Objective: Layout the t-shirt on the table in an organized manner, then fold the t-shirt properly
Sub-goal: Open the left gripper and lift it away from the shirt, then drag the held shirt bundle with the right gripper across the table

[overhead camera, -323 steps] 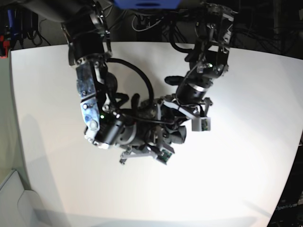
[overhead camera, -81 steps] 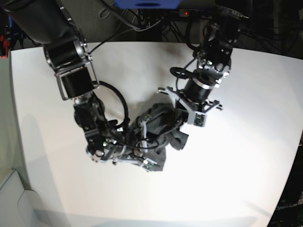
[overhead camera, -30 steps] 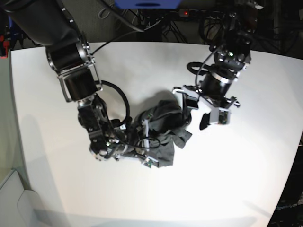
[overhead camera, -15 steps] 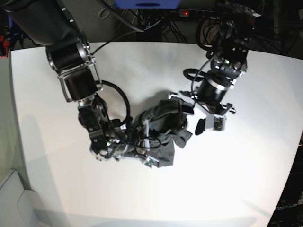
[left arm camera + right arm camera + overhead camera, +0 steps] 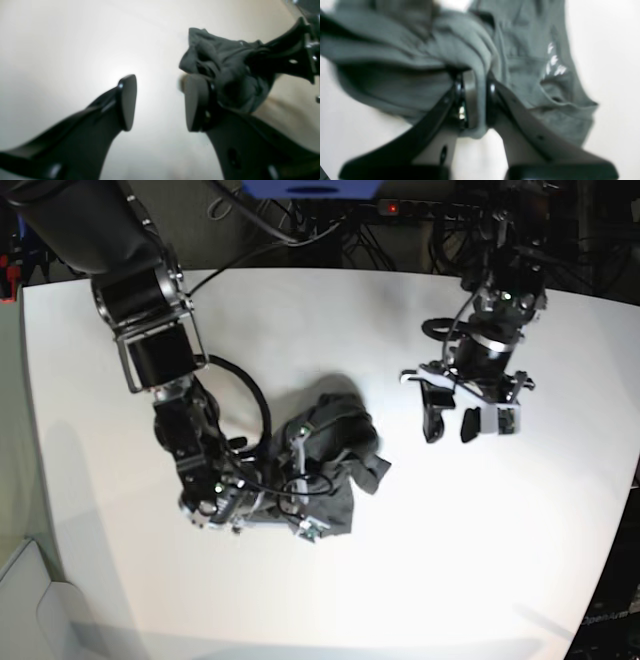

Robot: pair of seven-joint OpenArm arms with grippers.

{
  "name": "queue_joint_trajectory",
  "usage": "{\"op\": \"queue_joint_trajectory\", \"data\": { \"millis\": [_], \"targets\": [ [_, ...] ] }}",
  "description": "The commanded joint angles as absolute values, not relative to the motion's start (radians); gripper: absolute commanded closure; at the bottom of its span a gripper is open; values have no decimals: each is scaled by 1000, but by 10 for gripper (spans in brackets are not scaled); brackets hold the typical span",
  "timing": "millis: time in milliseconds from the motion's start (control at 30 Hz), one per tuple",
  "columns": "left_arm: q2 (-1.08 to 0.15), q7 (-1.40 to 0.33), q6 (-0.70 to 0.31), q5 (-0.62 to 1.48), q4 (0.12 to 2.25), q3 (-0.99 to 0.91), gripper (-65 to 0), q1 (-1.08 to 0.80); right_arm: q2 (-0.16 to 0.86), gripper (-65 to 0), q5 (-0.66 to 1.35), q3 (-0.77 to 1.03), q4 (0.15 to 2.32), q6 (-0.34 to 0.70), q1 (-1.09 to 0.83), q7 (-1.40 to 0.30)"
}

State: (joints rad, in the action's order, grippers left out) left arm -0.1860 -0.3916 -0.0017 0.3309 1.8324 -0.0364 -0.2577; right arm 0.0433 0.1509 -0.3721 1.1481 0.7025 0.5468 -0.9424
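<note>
The dark grey t-shirt [image 5: 340, 445] lies crumpled in a heap near the middle of the white table [image 5: 300, 320]. My right gripper [image 5: 305, 477] is low in the heap and shut on a fold of the t-shirt [image 5: 520, 50], the cloth pinched between its pads [image 5: 473, 100]. A small pale mark [image 5: 553, 62] shows on the fabric beside them. My left gripper [image 5: 450, 425] hovers to the right of the heap, open and holding nothing. In the left wrist view its fingers [image 5: 128, 100] stand apart over bare table, with the t-shirt [image 5: 225, 70] just beyond the right one.
Dark cables and equipment [image 5: 330, 230] run along the table's far edge. A pale bin corner [image 5: 30, 600] sits at the lower left. The right arm's links [image 5: 160, 350] reach down across the table's left half.
My left gripper has drawn away from the shirt, up and to the right, with nothing in it. The right gripper keeps its hold and the heap has shifted slightly down-left.
</note>
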Motion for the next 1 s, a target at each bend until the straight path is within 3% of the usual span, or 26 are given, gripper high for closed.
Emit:
{"op": "queue_joint_trajectory", "data": {
  "millis": [0,167,333,433,500,667,967],
  "targets": [
    [-179,-366,-4,335,1845,-56,-303,-245,53,-70,160,-369,1207,698,565,-941],
    [-127,-367,-5,335,1781,-88,-307,-189,73,-243,159,-369,1425,698,509,-1007],
    [-102,-367,-5,337,1689,-82,-432,-150,77,-324,159,-369,1537,698,472,-1052],
    [-96,-360,-7,337,1672,-81,-530,-150,73,-329,159,-371,1563,698,461,-1066],
    [-96,-360,-7,337,1676,-81,-556,-157,58,-329,157,-375,1560,698,463,-1066],
    [-104,-360,-7,335,1722,-81,-558,-213,2,-329,154,-377,1514,698,513,-1064],
    [-114,-358,-7,335,1797,-79,-557,-341,-81,-329,154,-377,1245,698,613,-1010]
  ]
}}
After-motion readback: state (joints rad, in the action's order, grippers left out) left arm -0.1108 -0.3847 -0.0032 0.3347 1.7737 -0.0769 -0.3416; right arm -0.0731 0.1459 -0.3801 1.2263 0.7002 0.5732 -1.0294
